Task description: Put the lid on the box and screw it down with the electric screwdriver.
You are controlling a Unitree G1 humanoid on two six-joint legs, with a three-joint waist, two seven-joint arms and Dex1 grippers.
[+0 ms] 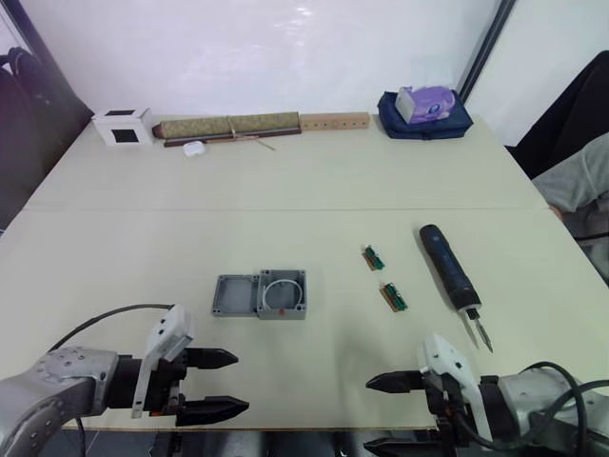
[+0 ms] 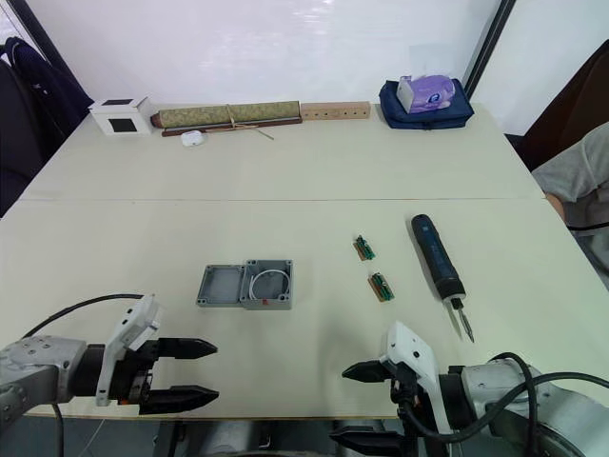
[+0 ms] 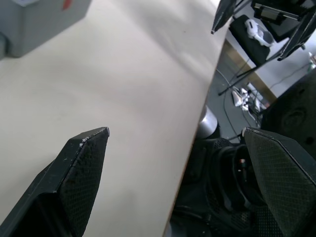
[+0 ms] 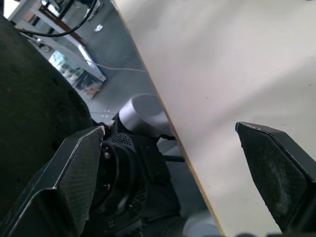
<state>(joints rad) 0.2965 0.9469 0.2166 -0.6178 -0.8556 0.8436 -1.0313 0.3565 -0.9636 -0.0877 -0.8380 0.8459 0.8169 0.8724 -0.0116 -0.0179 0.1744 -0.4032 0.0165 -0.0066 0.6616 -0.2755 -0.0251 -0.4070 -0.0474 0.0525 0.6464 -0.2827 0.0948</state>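
Near the middle of the pale table [image 1: 314,181], the small flat grey metal lid [image 1: 236,294] lies touching the left side of the open grey cast-metal box [image 1: 283,293], and the long dark blue-black electric screwdriver [image 1: 449,268] lies well apart to the right, bit pointing near. My left gripper [image 1: 226,384] and right gripper [image 1: 379,412] hover at the near edge, both spread and empty. I judge the lid light, stiff and slippery, best pinched across its rims; the screwdriver is heavier, so I would grasp its barrel mid-length.
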